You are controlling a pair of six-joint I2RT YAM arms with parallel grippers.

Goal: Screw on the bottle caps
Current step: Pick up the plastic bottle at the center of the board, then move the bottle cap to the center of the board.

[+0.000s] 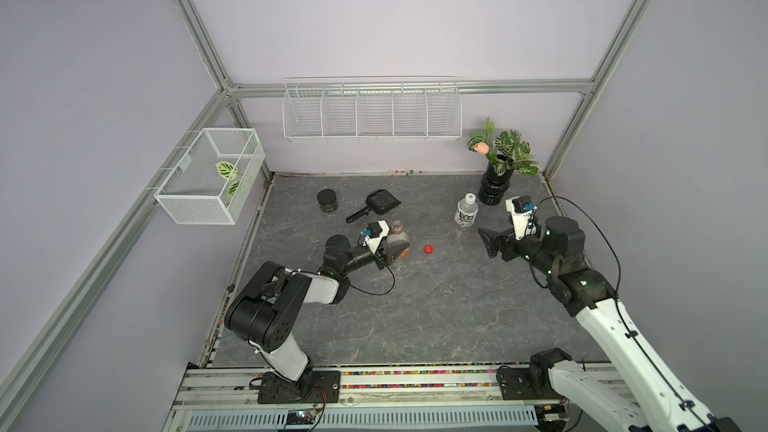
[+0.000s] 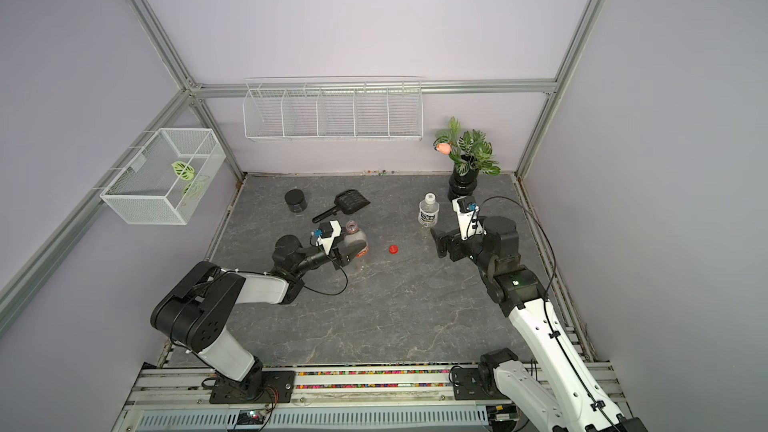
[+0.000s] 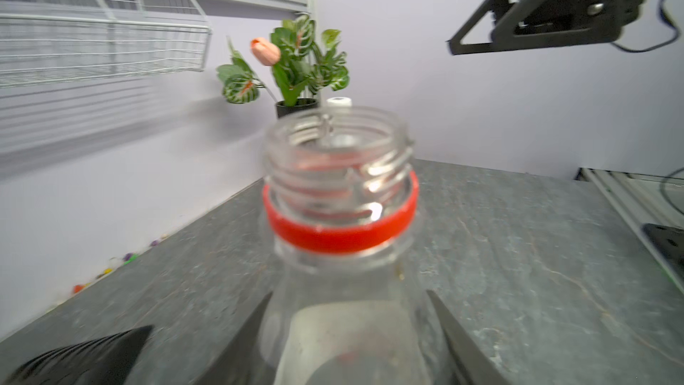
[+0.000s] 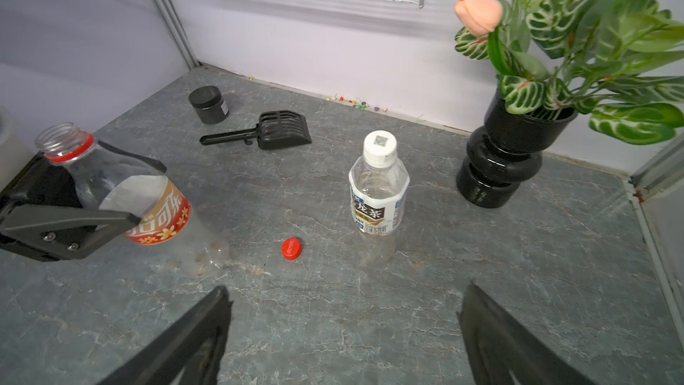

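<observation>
The slim clear bottle with the orange-red label point(image 1: 399, 238) point(image 2: 355, 238) point(image 4: 148, 194) stands left of centre, upright, its threaded neck point(image 3: 340, 164) uncapped. My left gripper point(image 1: 399, 248) point(image 2: 356, 245) point(image 3: 349, 292) is shut on its labelled body, a finger point(image 4: 74, 218) on each side. The red cap point(image 1: 428, 249) point(image 2: 393, 249) point(image 4: 291, 248) lies loose on the table to the bottle's right. The shorter white-label bottle point(image 1: 466, 214) point(image 2: 429, 213) point(image 4: 377, 198) stands upright with the white cap point(image 4: 380, 148) point(image 3: 338, 101) on it. My right gripper point(image 1: 485, 243) point(image 2: 436, 243) point(image 4: 346, 287) hovers open and empty, in front of that bottle.
A black round jar point(image 1: 327, 200) and a black slotted scoop point(image 1: 376, 204) lie at the back left. A black vase with plants point(image 1: 494, 189) stands at the back right, close behind the white-label bottle. A wire rack point(image 1: 372, 112) and a mesh basket point(image 1: 210, 176) hang on the walls.
</observation>
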